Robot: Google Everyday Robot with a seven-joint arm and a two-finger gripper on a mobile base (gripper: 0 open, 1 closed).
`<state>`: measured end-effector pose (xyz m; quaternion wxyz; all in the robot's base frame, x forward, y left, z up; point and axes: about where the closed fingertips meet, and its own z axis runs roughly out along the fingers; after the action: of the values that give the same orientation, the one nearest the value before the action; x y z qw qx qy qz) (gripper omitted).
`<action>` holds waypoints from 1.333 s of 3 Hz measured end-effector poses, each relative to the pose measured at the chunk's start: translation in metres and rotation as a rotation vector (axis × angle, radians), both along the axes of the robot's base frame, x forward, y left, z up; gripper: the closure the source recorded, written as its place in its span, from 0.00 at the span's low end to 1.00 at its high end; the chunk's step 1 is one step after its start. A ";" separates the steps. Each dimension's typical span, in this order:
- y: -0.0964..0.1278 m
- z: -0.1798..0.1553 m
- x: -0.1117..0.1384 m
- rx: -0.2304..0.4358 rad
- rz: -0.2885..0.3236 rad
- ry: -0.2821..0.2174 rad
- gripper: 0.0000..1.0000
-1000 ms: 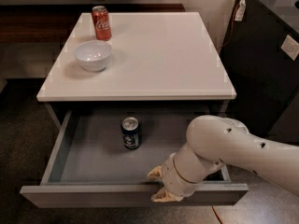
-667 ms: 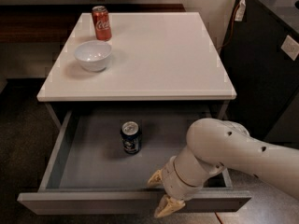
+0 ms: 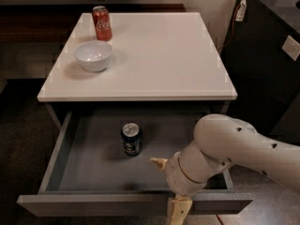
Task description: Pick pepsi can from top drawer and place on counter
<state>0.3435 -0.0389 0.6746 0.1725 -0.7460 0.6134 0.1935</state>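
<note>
The pepsi can (image 3: pixel 131 138) stands upright on the floor of the top drawer (image 3: pixel 70 137), a little left of its middle. The drawer is pulled well out from under the white counter (image 3: pixel 159 55). My gripper (image 3: pixel 168 186) is at the drawer's front wall, right of and nearer than the can, apart from it. One finger (image 3: pixel 158 162) points into the drawer and the other hangs down outside the front panel. The gripper is open and holds nothing.
A red Coca-Cola can (image 3: pixel 101 23) and a white bowl (image 3: pixel 93 55) stand on the counter's far left. A dark cabinet (image 3: pixel 272 64) with a cable rises close on the right. My white arm (image 3: pixel 243 146) covers the drawer's right front corner. Dark floor surrounds the unit.
The drawer has slid further out toward me, carrying the pepsi can with it. My gripper has stayed at the drawer's front wall.
</note>
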 end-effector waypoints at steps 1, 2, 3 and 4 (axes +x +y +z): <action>-0.006 0.009 0.012 0.036 -0.027 0.005 0.00; -0.014 0.030 0.038 0.086 -0.081 -0.009 0.00; -0.015 0.045 0.060 0.113 -0.114 -0.012 0.00; 0.007 0.050 0.099 0.157 -0.178 -0.023 0.00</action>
<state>0.4426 -0.0323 0.7248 0.2540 -0.6749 0.6582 0.2163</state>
